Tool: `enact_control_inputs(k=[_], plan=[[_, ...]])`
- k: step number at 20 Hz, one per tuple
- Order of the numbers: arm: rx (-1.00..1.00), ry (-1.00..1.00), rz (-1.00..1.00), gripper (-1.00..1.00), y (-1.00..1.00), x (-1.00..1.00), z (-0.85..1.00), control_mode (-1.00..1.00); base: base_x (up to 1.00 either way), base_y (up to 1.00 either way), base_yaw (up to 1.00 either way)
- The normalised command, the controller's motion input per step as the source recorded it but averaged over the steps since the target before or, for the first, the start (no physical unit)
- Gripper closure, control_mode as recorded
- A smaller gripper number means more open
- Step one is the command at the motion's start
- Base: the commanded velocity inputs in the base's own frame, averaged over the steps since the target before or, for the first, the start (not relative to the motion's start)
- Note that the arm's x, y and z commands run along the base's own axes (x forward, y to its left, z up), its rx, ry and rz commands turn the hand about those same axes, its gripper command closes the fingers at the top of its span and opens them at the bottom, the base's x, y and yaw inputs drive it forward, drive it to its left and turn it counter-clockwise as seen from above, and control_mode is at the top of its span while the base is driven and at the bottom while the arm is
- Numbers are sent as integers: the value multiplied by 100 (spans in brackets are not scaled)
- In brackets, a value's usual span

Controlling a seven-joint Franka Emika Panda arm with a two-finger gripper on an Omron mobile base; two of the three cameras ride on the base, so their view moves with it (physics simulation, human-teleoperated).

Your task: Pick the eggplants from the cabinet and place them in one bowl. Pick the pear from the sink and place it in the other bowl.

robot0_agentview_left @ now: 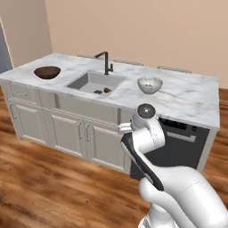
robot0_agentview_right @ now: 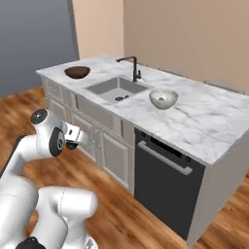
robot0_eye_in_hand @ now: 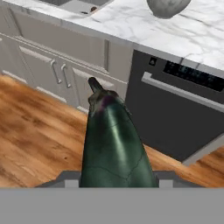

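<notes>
one eggplant (robot0_eye_in_hand: 114, 144) in my gripper (robot0_eye_in_hand: 116, 177).
my fingers are closed on its thick end; it points away from me, stem toward the cabinet doors (robot0_eye_in_hand: 61, 76).

A marble-topped kitchen island (robot0_agentview_left: 187, 95) — pale grey cabinets (robot0_agentview_left: 67, 131), black dishwasher (robot0_agentview_right: 165, 185) — stands ahead of the gripper on a wood floor (robot0_agentview_left: 40, 182), beige walls (robot0_agentview_left: 156, 26) behind.

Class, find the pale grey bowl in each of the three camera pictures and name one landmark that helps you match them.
Left base view: grey bowl on the counter, right of the sink.
Right base view: right of centre, beside the sink, above the dishwasher.
Hand view: cut off at the top edge, right of centre.
Shared landmark: the dark dishwasher under the counter.
</notes>
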Motion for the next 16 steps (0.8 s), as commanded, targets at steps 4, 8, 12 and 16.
enact_control_inputs(k=[4, 8, 12, 16], plan=[[0, 0, 0, 100, 0, 0, 0, 100, 23, 83, -45], [0, 0, 0, 100, 0, 0, 0, 100, 25, 81, -43], [0, 0, 0, 100, 0, 0, 0, 100, 23, 78, -41], [0, 0, 0, 100, 0, 0, 0, 100, 18, 71, -40]])
